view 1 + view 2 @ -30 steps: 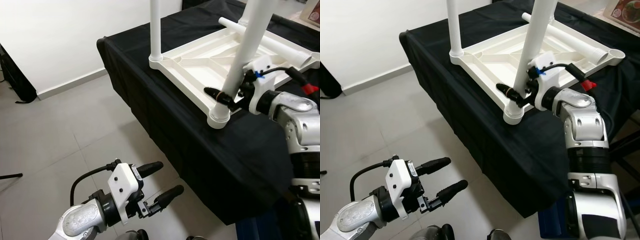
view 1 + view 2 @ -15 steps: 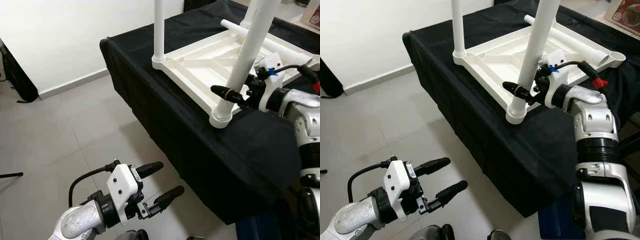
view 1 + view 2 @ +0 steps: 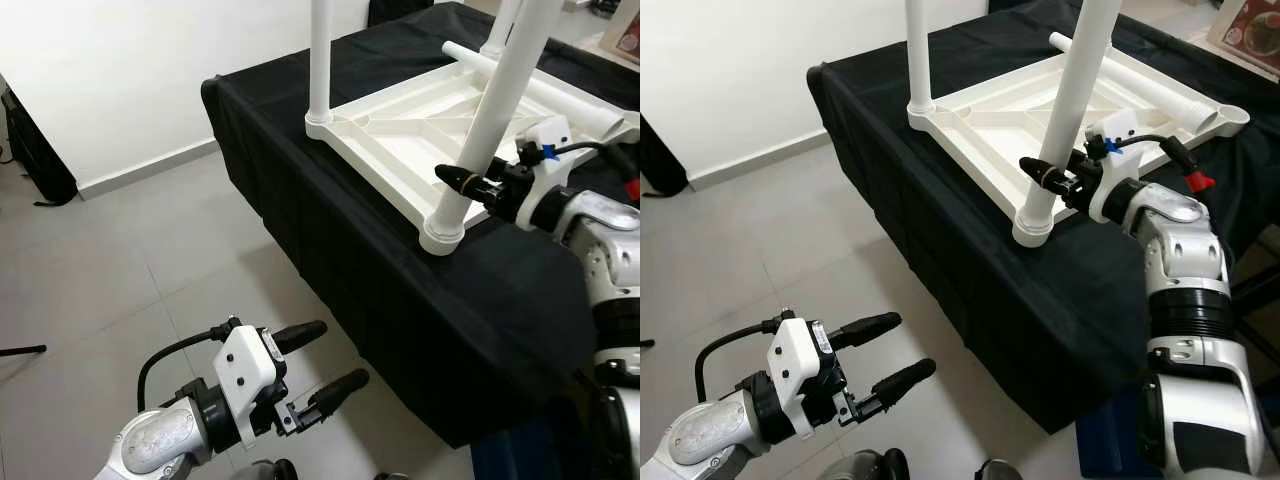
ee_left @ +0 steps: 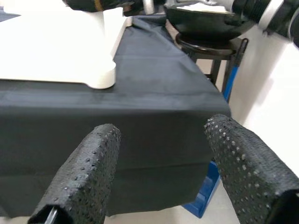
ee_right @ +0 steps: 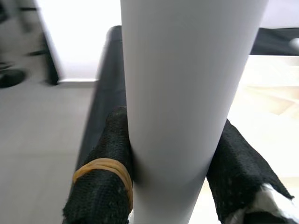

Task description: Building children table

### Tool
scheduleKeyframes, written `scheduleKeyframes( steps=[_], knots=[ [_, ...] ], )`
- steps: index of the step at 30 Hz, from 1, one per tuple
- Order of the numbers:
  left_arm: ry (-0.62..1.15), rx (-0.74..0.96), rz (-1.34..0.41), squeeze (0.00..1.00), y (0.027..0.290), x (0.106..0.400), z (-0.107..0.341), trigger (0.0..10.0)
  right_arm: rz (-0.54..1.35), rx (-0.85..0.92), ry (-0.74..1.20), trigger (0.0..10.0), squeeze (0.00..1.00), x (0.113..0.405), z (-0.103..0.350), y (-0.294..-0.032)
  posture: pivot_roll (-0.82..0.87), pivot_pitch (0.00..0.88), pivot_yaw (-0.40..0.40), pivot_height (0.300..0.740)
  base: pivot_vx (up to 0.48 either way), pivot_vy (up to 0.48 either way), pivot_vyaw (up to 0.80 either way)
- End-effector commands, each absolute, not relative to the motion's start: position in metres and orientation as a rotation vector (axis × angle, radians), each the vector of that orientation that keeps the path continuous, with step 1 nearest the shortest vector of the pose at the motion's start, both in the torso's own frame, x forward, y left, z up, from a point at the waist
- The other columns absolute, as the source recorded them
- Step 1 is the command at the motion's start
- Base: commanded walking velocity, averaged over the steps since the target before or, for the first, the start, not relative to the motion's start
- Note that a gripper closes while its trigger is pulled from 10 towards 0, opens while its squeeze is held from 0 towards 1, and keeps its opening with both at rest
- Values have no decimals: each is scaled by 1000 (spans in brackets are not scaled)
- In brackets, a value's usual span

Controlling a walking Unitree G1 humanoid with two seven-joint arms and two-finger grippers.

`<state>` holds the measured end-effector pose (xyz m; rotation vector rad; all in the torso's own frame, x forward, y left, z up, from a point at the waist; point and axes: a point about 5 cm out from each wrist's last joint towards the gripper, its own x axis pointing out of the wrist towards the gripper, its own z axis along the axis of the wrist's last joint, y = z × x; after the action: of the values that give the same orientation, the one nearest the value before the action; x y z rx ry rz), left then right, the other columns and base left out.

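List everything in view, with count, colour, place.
tabletop: 1, white, upside down on the black cloth.
fitted legs: 3, white, upright in corner sockets.
loose leg: 1, white, lying across the tabletop's far side.
black cloth: 1, draped over the work table.
floor: grey tiles.
wall: white.
right gripper: fingers either side of the nearest leg, low down.
left gripper: open, idle over the floor.
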<state>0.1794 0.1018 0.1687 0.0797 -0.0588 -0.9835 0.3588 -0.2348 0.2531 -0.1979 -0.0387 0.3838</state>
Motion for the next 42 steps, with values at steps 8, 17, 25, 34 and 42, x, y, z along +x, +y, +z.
scheduleKeyframes(
  steps=[8, 17, 25, 34, 42],
  knots=[
    [-28, 77, -984, 0, 101, 177, 164, 10000, -188, -60, 53, 0, 0, 340, 224, -220, 1, 192, -10, 740, 0, 0, 0],
    [-33, 78, -990, 0, 100, 179, 164, 10000, -168, -26, 53, 0, 0, 341, 230, -207, -7, 186, -13, 740, 0, 0, 0],
    [-36, 81, -990, 0, 100, 180, 164, 10000, -38, -49, 15, 10000, 1000, 342, 247, -203, -2, 177, -18, 740, 0, 0, 0],
    [-33, 82, -985, 0, 100, 179, 163, 10000, 237, -202, -28, 10000, 1000, 349, 271, -215, 2, 178, -23, 740, 0, 0, 0],
    [-35, 86, -986, 0, 100, 180, 163, 10000, 525, -203, -3, 10000, 231, 343, 275, -226, 9, 174, -22, 740, 0, 0, 0]
  ],
)
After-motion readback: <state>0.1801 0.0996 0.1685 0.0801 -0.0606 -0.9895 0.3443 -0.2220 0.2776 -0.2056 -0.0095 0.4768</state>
